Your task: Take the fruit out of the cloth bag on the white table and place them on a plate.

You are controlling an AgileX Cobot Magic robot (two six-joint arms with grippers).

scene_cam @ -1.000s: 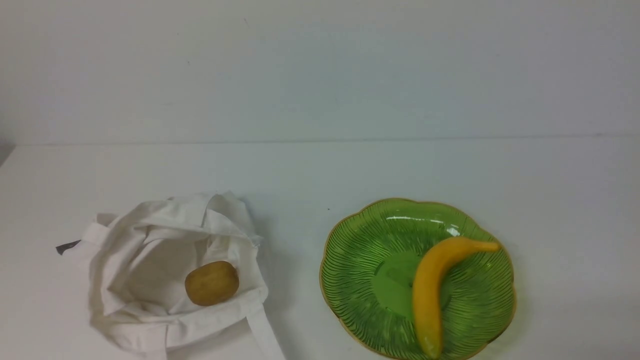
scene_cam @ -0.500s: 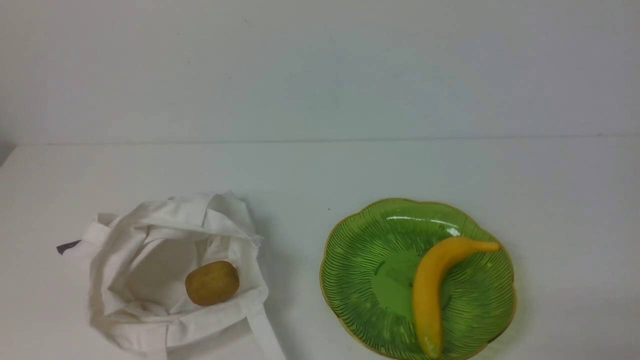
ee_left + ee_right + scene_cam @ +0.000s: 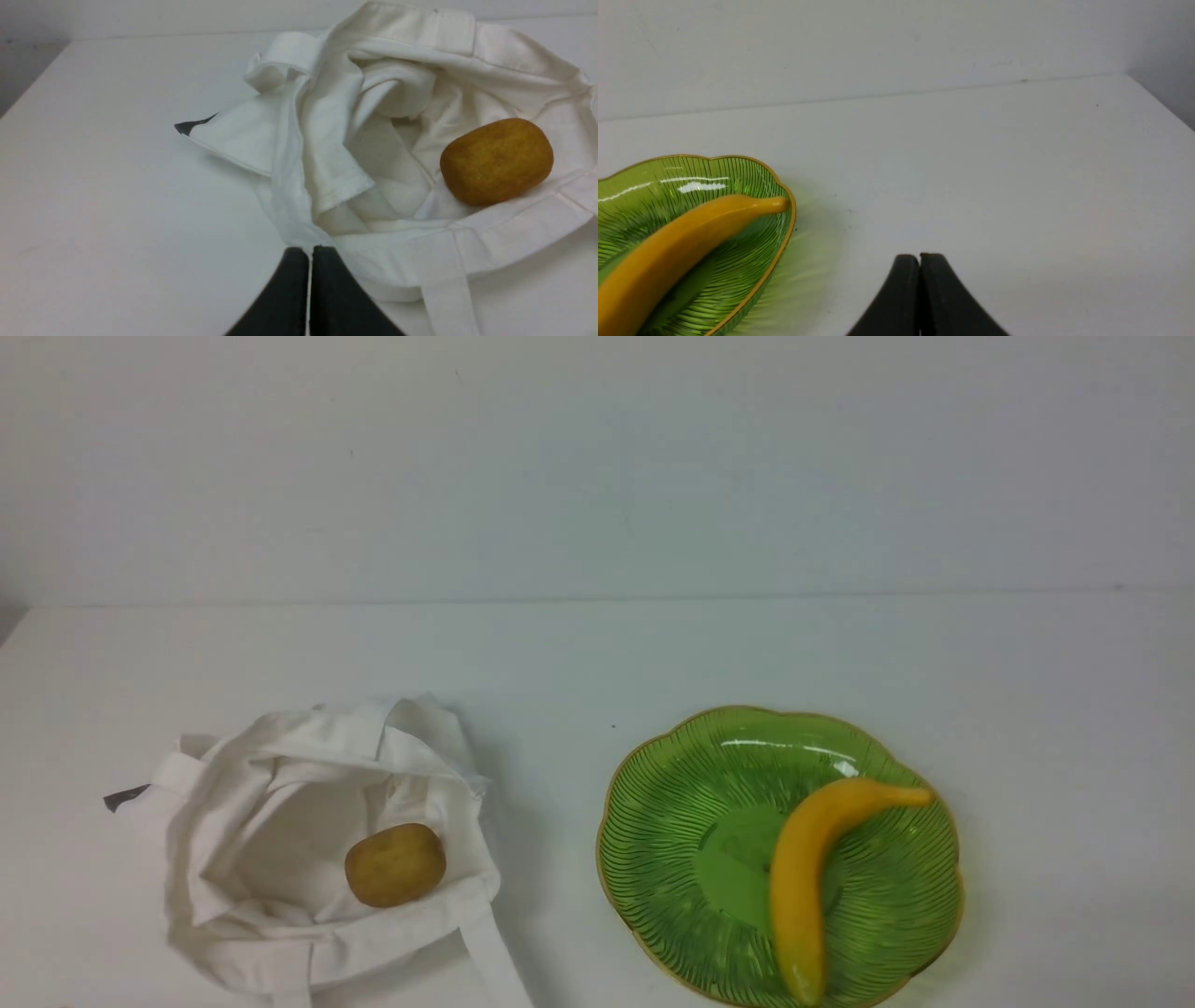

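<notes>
On the bench's (image 3: 597, 653) left side, toward the near edge, the bag (image 3: 280, 775) lies slumped with its mouth open; the brown fruit (image 3: 395, 864) sits inside, against the near hem; over the last second nothing has moved, neither fruit, bag nor plate. On the right side the plate (image 3: 672, 803) carries the banana (image 3: 803, 877), its tip resting by the gold rim; so half the task looks done, and the brown fruit remains. The left gripper (image 3: 308, 254) has its jaws pressed together, empty, just short of the bag's near hem; the right gripper (image 3: 920, 261) is likewise closed and empty, over bare bench beside the plate. Neither arm shows in the front view; this stillness reads as a pause before the left gripper spreads and reaches in.
</notes>
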